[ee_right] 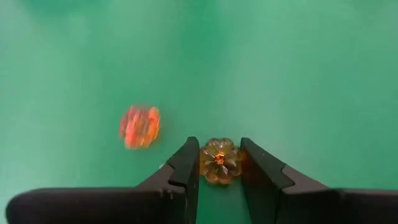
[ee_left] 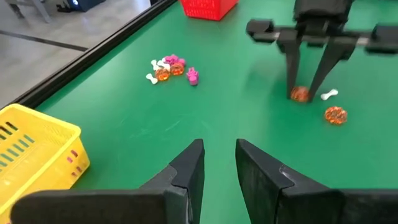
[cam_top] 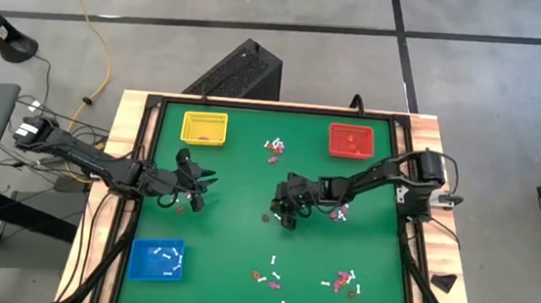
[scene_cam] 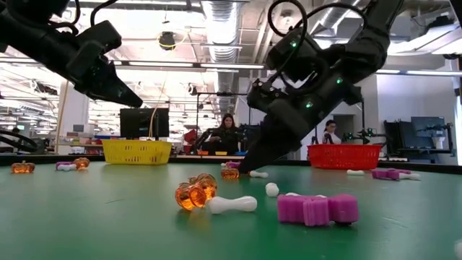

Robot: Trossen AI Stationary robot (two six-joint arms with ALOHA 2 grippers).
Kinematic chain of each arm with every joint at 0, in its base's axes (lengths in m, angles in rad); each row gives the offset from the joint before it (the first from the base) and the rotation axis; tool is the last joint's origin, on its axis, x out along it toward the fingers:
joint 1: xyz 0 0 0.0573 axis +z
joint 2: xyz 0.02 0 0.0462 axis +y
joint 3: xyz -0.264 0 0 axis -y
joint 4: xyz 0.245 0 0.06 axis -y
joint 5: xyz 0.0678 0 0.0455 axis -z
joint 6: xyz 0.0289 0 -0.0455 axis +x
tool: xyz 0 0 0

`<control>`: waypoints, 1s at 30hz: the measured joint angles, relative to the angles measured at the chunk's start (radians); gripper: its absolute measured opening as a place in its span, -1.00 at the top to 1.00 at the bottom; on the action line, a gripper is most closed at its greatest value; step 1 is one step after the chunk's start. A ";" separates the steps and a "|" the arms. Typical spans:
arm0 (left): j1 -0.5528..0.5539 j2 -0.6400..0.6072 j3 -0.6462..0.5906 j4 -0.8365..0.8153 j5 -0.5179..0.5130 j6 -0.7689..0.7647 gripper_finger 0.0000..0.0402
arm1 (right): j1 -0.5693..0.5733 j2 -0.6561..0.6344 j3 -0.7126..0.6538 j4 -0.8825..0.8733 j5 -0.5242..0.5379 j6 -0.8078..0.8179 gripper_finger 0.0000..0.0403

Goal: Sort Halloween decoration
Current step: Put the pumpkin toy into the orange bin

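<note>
1. Right hand [ee_right: 219, 163]: down at the counter [cam_top: 248, 184] near its centre, fingers one on each side of an orange pumpkin [ee_right: 219, 160] and touching or all but touching it. Whether it is clamped cannot be told. The low view shows the fingertips at the surface.
2. A second orange trinket [ee_right: 140, 126] lies just beside the right hand, apart from it.
3. Left hand [ee_left: 219, 163]: hangs above the counter at about 9 o'clock from centre, fingers a narrow gap apart with nothing between them. The low view shows it clear of the surface.
4. Decorations, overhead view, clock positions taken from counter centre:
   - a small mixed cluster [cam_top: 275, 149] at 12 o'clock, between the yellow and red trays;
   - a white piece [cam_top: 342, 215] at 3 o'clock, beside the right arm;
   - orange and white pieces [cam_top: 272, 279] at 6 o'clock;
   - a pink and white cluster [cam_top: 345, 281] at 5 o'clock.
5. Yellow tray [cam_top: 204, 128]: at 11 o'clock, near the far edge. A small pink item lies inside.
6. Red tray [cam_top: 351, 140]: at 1 o'clock, near the far edge, with an orange-red item inside.
7. Blue tray [cam_top: 156, 260]: at 7 o'clock, near corner, holding several white stick-like pieces.
8. Low view, foreground: an orange pumpkin touching a white bone, and a pink piece just beside them.
9. Two people are visible in the room beyond the counter.
</note>
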 joint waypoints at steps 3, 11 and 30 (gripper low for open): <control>0.000 0.000 0.000 -0.002 0.000 0.000 0.59 | 0.002 -0.075 -0.002 -0.065 0.001 -0.007 0.41; 0.000 0.000 0.000 0.000 0.000 0.000 0.60 | -0.035 -0.349 -0.001 -0.346 0.223 -0.055 0.30; 0.000 0.000 0.000 0.008 0.001 -0.003 0.60 | -0.484 -0.601 0.000 -0.819 0.415 -0.011 0.28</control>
